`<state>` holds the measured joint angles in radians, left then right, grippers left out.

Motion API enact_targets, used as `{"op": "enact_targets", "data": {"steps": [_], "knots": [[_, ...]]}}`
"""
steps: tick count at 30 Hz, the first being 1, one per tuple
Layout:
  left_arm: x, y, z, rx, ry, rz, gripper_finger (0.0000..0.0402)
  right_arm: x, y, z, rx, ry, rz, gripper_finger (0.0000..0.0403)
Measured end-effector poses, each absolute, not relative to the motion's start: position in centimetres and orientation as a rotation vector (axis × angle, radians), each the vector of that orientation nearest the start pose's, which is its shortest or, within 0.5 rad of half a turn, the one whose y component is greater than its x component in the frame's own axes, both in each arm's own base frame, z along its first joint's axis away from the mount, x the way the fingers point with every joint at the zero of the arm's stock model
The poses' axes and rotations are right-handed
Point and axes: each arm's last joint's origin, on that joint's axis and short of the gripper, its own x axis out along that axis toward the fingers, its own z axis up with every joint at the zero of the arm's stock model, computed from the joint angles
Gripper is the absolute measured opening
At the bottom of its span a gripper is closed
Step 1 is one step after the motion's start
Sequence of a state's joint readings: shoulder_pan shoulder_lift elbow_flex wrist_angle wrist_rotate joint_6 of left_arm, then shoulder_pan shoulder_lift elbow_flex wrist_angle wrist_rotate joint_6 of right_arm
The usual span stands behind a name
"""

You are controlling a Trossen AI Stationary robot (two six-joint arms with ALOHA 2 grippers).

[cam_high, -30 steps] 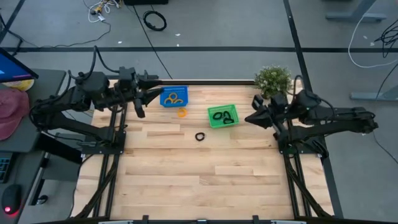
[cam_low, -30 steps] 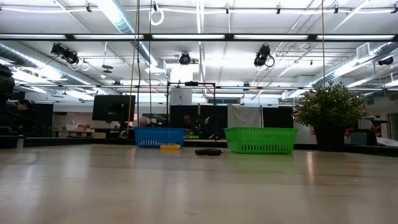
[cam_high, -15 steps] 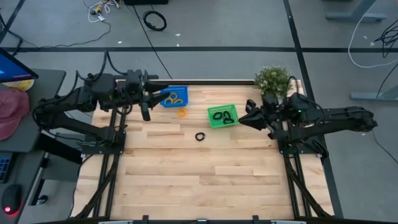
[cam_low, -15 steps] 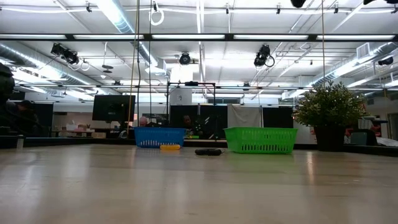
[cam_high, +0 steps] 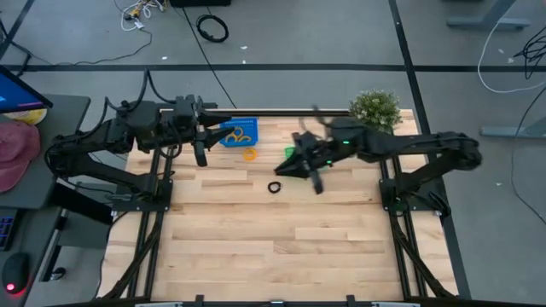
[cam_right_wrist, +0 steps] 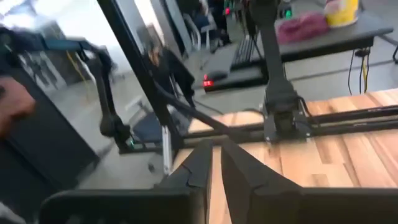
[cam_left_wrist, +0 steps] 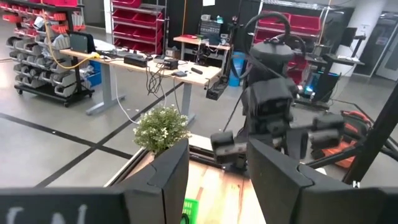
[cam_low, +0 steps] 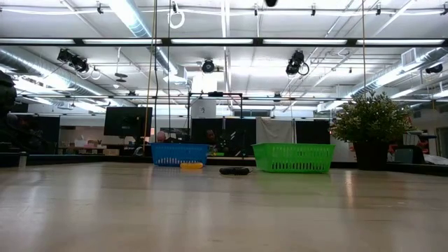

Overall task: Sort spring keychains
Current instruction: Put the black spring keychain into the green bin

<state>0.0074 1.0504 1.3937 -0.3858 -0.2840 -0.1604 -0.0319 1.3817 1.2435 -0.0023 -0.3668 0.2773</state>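
Spring keychains, small coiled loops in orange and black, lay toward the far side of a pale wooden plank table (cam_high: 281,230): one loose black coil (cam_high: 274,187) sat on bare boards near the table's middle, one loose orange coil (cam_high: 249,154) lay just in front of a blue plastic mesh basket (cam_high: 229,136) that held more orange coils (cam_high: 240,132), and a green plastic mesh basket (cam_low: 294,157) stood to the right of the blue one, mostly covered from above by the right arm. In the low view the blue basket, the orange coil, the black coil and the green basket lined up along the far edge, with a small potted green plant (cam_high: 374,108) at the far right corner. The right gripper (cam_high: 288,171) reached over the green basket toward the black coil, its fingers (cam_right_wrist: 202,163) standing close together with a thin gap and nothing between them. The left gripper (cam_high: 201,153) hung near the table's left edge beside the blue basket, its fingers (cam_left_wrist: 168,171) spread apart and empty. All the near half of the table was bare wood. Beyond it lay a grey floor with cables, desks, red storage bins and ceiling strip lights.
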Motion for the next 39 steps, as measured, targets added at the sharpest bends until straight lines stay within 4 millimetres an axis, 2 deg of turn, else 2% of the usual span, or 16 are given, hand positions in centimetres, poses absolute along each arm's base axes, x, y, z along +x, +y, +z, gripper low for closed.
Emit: {"op": "enact_targets", "data": {"steps": [4, 8, 11, 16, 20, 24, 39], "knots": [[19.5, 1.0, 46.7, -0.153, 0.02, 0.294, 0.0165, 34.2, -0.3, 37.5, 0.251, 0.258, 0.303, 0.0038], [19.5, 1.0, 46.7, -0.153, 0.02, 0.294, 0.0165, 35.9, -1.1, 36.3, 0.243, 0.367, 0.258, 0.0038], [19.5, 0.9, 46.7, -0.154, 0.02, 0.294, 0.0165, 36.9, -1.7, 34.4, 0.247, 0.464, 0.213, 0.0038], [19.5, 1.0, 46.7, -0.153, 0.019, 0.302, 0.0165, 38.0, -2.8, 30.1, 0.243, 0.69, 0.153, 0.0051], [19.4, 1.0, 46.7, -0.153, 0.019, 0.303, 0.0165, 38.6, -3.5, 27.4, 0.232, 0.814, 0.145, 0.0077], [19.4, 1.0, 46.7, -0.153, 0.018, 0.303, 0.0165, 39.1, -3.8, 25.4, 0.185, 0.887, 0.125, 0.0109], [19.4, 1.0, 46.7, -0.111, 0.026, 0.304, 0.0165, 40.2, -3.5, 20.4, 0.05, 1.058, 0.216, 0.0226]]}}
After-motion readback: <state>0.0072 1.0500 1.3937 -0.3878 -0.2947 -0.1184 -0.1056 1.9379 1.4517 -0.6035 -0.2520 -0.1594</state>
